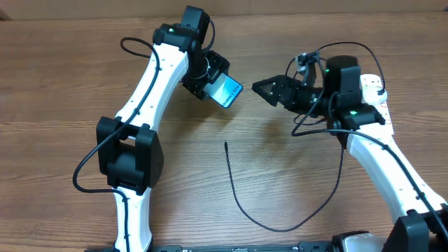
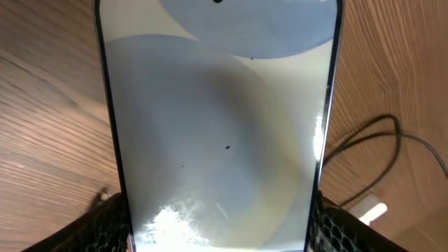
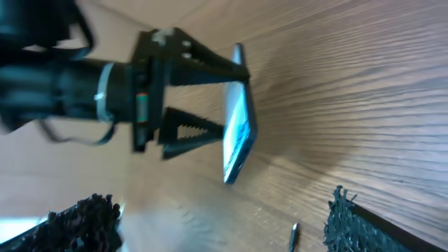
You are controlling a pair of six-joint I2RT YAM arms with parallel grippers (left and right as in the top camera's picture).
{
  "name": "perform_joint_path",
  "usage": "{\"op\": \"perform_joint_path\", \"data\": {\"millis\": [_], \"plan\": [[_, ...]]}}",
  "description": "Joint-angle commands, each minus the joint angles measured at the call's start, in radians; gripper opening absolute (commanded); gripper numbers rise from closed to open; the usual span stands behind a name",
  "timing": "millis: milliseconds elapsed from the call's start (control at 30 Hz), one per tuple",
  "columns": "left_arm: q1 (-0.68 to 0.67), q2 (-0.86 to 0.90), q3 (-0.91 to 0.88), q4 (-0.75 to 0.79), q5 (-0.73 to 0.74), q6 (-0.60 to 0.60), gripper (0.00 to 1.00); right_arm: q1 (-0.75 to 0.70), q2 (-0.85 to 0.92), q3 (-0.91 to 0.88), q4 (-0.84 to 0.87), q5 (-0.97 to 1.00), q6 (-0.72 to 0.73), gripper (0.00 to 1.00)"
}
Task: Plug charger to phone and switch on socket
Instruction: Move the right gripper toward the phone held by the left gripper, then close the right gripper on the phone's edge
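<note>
- Two arms work over a wooden table [image 1: 63, 77].
- The left gripper [image 1: 215, 84] is clamped on the phone [image 1: 229, 92], pinching it across its two long edges.
- Phone, look: a slim, flat rectangle with a dark edge. From overhead the screen glows light blue-teal, with a faint line of small text near one end. In the left wrist view the screen is a washed-out pale grey with a patch of glare.
- Phone, place: upper middle of the table, held tilted, with its free end pointing toward the right arm. It is lifted clear of the wood.
- The right gripper [image 1: 260, 89] has its jaws spread wide and holds nothing. It is near the phone's free end, not touching it.
- The charger [image 1: 238, 199] is a thin black cable lying loose on the table in a long curve. One slim end points up toward the phone, well apart from it.
- The socket [image 1: 376, 94] is a white strip at the right, mostly hidden behind the right arm. Its switches are unreadable.
</note>
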Motion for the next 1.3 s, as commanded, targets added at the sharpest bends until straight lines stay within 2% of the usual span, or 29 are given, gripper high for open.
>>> {"op": "perform_joint_path", "data": {"millis": [0,133,367,633,800,1267], "plan": [[-0.012,-0.047,0.031,0.004,0.064,-0.063,0.04,0.037,0.003,0.021,0.004,0.208,0.100,1.00],[-0.013,-0.047,0.031,0.005,0.146,-0.098,0.04,0.055,0.003,0.021,0.022,0.230,0.168,1.00],[-0.017,-0.047,0.031,0.007,0.264,-0.125,0.04,0.068,0.004,0.021,0.025,0.230,0.179,1.00],[-0.039,-0.047,0.031,0.043,0.260,-0.194,0.04,0.098,0.004,0.021,0.017,0.234,0.179,1.00],[-0.061,-0.047,0.031,0.046,0.260,-0.254,0.04,0.121,0.004,0.021,-0.032,0.310,0.179,1.00],[-0.126,-0.047,0.031,0.096,0.321,-0.259,0.04,0.132,0.004,0.021,-0.035,0.323,0.178,1.00]]}}
